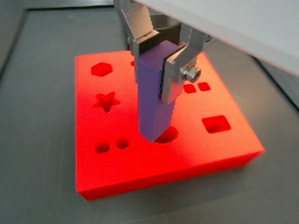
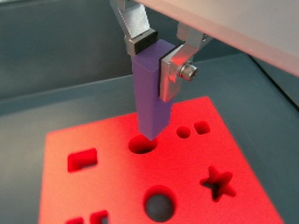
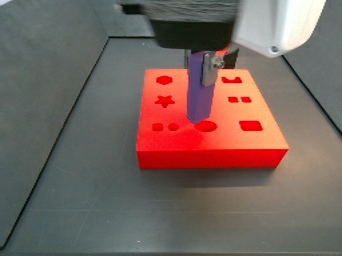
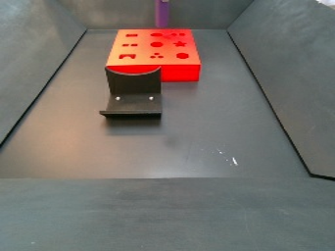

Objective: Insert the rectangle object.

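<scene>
My gripper (image 1: 160, 66) is shut on the rectangle object (image 1: 156, 96), a long purple bar held upright, and it shows the same way in both wrist views (image 2: 159, 59). The bar (image 2: 149, 92) hangs over the red block (image 1: 128, 166). Its lower end is at a round hole (image 2: 142, 147) in the block's top face; I cannot tell whether it touches. In a side view the bar (image 3: 198, 92) stands over the middle of the red block (image 3: 214, 148). In a side view only the bar (image 4: 164, 12) shows above the block (image 4: 181, 69).
The block's top has a star hole (image 1: 107, 101), a hexagon hole (image 1: 103, 67), a rectangular hole (image 1: 215, 124) and small paired holes (image 1: 114, 146). The dark fixture (image 4: 132, 96) stands on the floor in front of the block. Dark bin walls (image 4: 39, 88) rise on both sides.
</scene>
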